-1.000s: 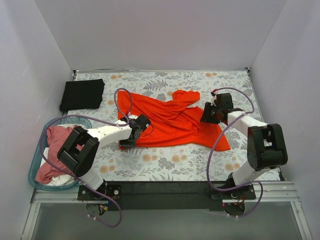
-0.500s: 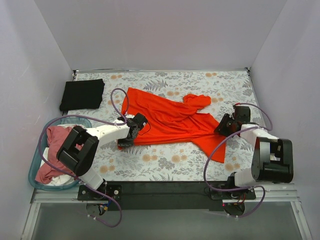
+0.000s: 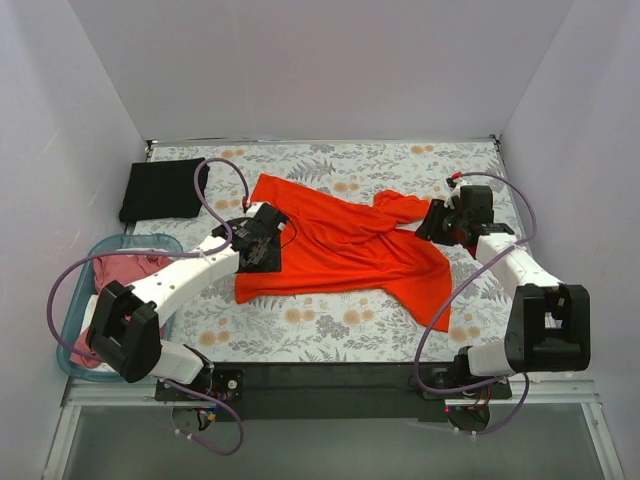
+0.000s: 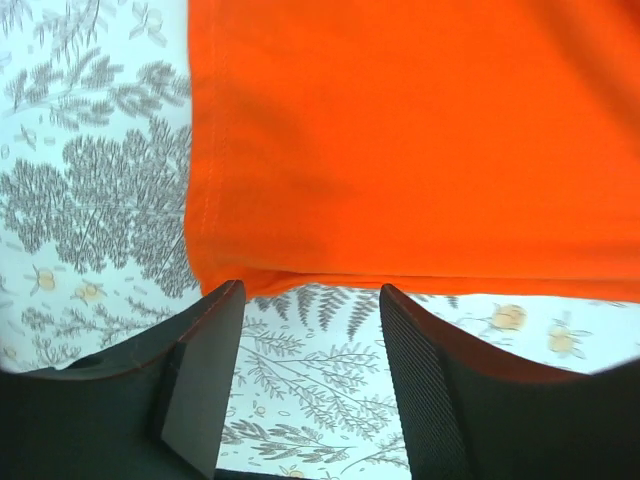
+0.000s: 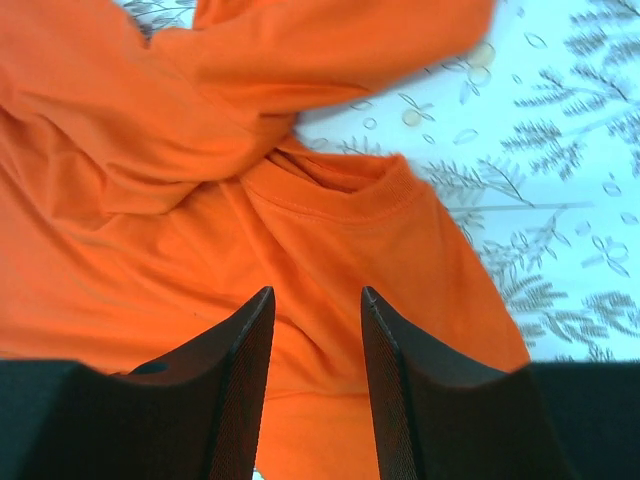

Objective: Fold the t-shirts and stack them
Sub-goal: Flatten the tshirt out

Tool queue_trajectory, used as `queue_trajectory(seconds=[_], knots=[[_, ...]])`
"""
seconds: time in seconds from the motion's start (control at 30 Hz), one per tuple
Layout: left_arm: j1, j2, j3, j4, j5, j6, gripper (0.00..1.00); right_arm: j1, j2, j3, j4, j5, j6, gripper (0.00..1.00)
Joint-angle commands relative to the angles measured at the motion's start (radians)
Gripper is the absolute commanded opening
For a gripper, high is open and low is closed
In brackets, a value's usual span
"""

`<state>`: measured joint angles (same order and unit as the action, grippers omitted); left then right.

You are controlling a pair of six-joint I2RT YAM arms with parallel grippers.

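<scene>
The orange shirt (image 3: 340, 245) lies spread across the middle of the table (image 3: 330, 325). The left gripper (image 3: 258, 245) hangs over its left edge, jaws open and empty. The right gripper (image 3: 438, 222) hovers by the collar on the right, jaws parted, nothing pinched. A folded black shirt (image 3: 165, 188) sits far left. A pink shirt (image 3: 130, 264) lies in the near-left basket (image 3: 140, 238).

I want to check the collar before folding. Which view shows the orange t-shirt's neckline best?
Right wrist: the neckline lies close up, mid-frame, its stitched band plain. Top external shows the whole t-shirt, its neckline too small to make out. Left wrist shows only a stitched hem corner.
</scene>
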<state>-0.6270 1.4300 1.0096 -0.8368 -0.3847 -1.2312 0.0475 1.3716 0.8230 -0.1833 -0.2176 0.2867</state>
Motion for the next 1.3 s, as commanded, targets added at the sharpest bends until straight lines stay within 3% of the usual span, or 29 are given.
queue_trajectory(seconds=[0.0, 0.13, 0.4, 0.7, 1.03, 1.1, 1.13, 1.27], knots=[[0.006, -0.051, 0.067, 0.024, 0.03, 0.001, 0.57, 0.02, 0.046, 0.054, 0.007, -0.043, -0.073, 0.47], [0.032, -0.017, 0.096, 0.09, 0.024, 0.024, 0.57, 0.025, 0.095, 0.065, 0.019, -0.066, -0.073, 0.46], [0.13, 0.205, 0.118, 0.274, 0.079, 0.01, 0.36, 0.025, 0.191, 0.064, 0.042, -0.039, -0.057, 0.43], [0.248, 0.478, 0.251, 0.332, 0.081, 0.007, 0.25, 0.02, 0.331, 0.126, 0.079, 0.018, -0.049, 0.39], [0.363, 0.759, 0.542, 0.32, 0.092, 0.015, 0.26, -0.018, 0.587, 0.41, 0.084, 0.058, -0.017, 0.41], [0.374, 0.806, 0.671, 0.306, 0.098, 0.032, 0.35, -0.021, 0.621, 0.514, 0.082, 0.047, -0.008, 0.42], [0.374, 0.814, 0.672, 0.306, 0.098, 0.032, 0.35, -0.021, 0.627, 0.515, 0.082, 0.047, -0.007, 0.42], [0.372, 0.756, 0.741, 0.301, 0.128, 0.056, 0.56, -0.02, 0.597, 0.584, 0.038, 0.018, -0.012, 0.49]])
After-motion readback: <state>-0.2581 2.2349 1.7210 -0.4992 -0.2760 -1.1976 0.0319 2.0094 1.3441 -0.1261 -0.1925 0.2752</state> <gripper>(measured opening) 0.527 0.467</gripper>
